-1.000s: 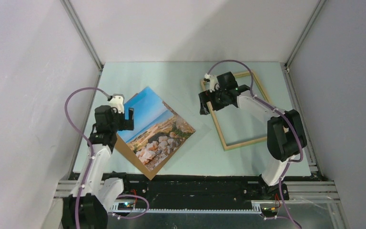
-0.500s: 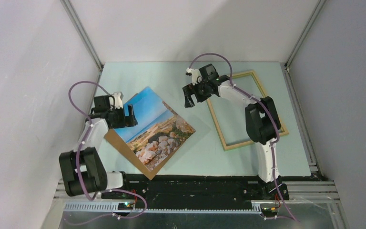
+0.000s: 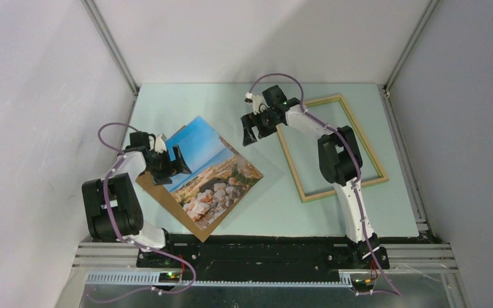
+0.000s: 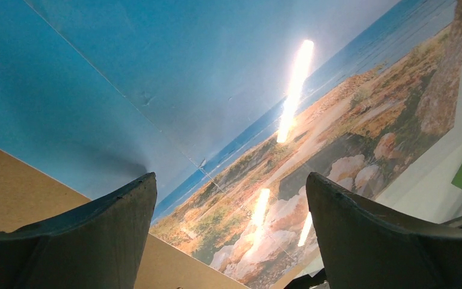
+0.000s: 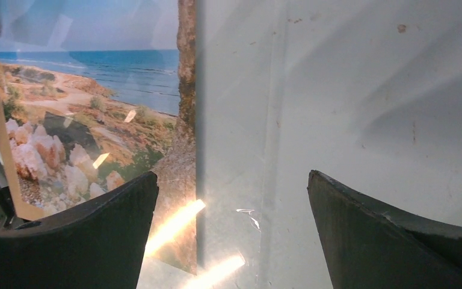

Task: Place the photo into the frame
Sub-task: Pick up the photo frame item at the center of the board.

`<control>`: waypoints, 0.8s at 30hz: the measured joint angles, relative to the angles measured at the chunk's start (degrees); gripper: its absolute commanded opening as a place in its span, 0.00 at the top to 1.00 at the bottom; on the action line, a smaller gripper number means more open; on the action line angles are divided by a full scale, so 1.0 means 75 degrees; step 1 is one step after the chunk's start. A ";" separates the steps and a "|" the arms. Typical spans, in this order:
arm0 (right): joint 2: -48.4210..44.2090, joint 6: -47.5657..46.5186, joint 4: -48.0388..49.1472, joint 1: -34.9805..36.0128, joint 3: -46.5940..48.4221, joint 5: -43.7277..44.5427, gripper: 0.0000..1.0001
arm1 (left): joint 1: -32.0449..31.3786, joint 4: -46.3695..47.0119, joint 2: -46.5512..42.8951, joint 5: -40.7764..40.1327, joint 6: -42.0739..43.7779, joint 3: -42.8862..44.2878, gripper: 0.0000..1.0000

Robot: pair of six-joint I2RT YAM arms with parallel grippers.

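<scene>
The photo [image 3: 213, 174], a seaside print of blue sky, sea and pale rocks, lies flat at the left-centre of the top view, turned like a diamond. A brown board [image 3: 167, 204] under it shows along its lower-left edge. The frame [image 3: 321, 192], a thin rectangle showing pale wood, lies flat at the right-centre, well apart from the photo. Only pale green worktop [image 3: 269, 212] shows inside it.

The left tool [image 3: 175, 165] hangs over the photo's lower-left edge, where sky meets board. Its jaws are spread wide and hold nothing. Its wrist view looks down between two dark fingers [image 4: 96, 241] onto sky and rocks. The right tool [image 3: 251, 133] hangs near the photo's upper-right corner, between photo and frame. It is just as wide and holds nothing. Its wrist view shows the photo's edge at the left and bare worktop at the right.

The step in hand appears to be taking hold of the photo. To do it well, each tool likely needs to come down at an edge, slip one finger under, and pinch print and board together so they do not slide apart. A thin flat sheet offers little to catch, so a low, shallow approach should help. Once lifted, the photo should be kept level, then turned to match the frame's angle before it is lowered in.
</scene>
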 measured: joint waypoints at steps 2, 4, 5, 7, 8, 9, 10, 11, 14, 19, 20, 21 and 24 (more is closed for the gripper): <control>0.0108 0.0061 -0.0032 -0.0026 0.0143 -0.0187 0.02 | 0.0000 -0.0020 0.0146 0.0029 -0.0070 0.0000 0.02; 0.0236 0.0117 -0.0047 -0.0047 0.0254 -0.0379 0.03 | 0.0000 -0.0029 0.0303 0.0082 -0.0137 0.0009 0.02; 0.0280 0.0134 -0.0050 -0.0052 0.0274 -0.0437 0.03 | 0.0003 -0.0041 0.0312 0.0119 -0.0166 0.0023 0.02; 0.0396 0.0192 -0.0082 -0.0079 0.0309 -0.0574 0.04 | 0.0017 -0.0029 0.0341 0.0195 -0.0207 0.0023 0.02; 0.0460 0.0236 -0.0096 -0.0093 0.0326 -0.0635 0.04 | 0.0017 -0.0029 0.0364 0.0221 -0.0219 0.0032 0.02; 0.0519 0.0265 -0.0122 -0.0108 0.0350 -0.0697 0.04 | 0.0023 -0.0032 0.0391 0.0256 -0.0262 0.0050 0.02; 0.0577 0.0294 -0.0152 -0.0122 0.0376 -0.0764 0.04 | 0.0023 -0.0032 0.0417 0.0277 -0.0271 0.0061 0.02; 0.0638 0.0323 -0.0178 -0.0140 0.0408 -0.0822 0.04 | 0.0029 -0.0035 0.0452 0.0315 -0.0280 0.0082 0.02; 0.0769 0.0411 -0.0210 -0.0198 0.0516 -0.1043 0.04 | 0.0038 -0.0035 0.0560 0.0452 -0.0335 0.0143 0.02; 0.0924 0.0595 -0.0219 -0.0329 0.0667 -0.1393 0.06 | 0.0038 -0.0058 0.0778 0.0740 -0.0350 0.0277 0.02; 0.0947 0.0632 -0.0219 -0.0344 0.0682 -0.1472 0.06 | 0.0038 -0.0061 0.0816 0.0807 -0.0353 0.0303 0.02; 0.0973 0.0664 -0.0213 -0.0347 0.0697 -0.1545 0.07 | 0.0038 -0.0064 0.0854 0.0863 -0.0358 0.0326 0.02; 0.1064 0.0772 -0.0195 -0.0408 0.0740 -0.1883 0.08 | 0.0038 -0.0058 0.1005 0.1070 -0.0411 0.0408 0.02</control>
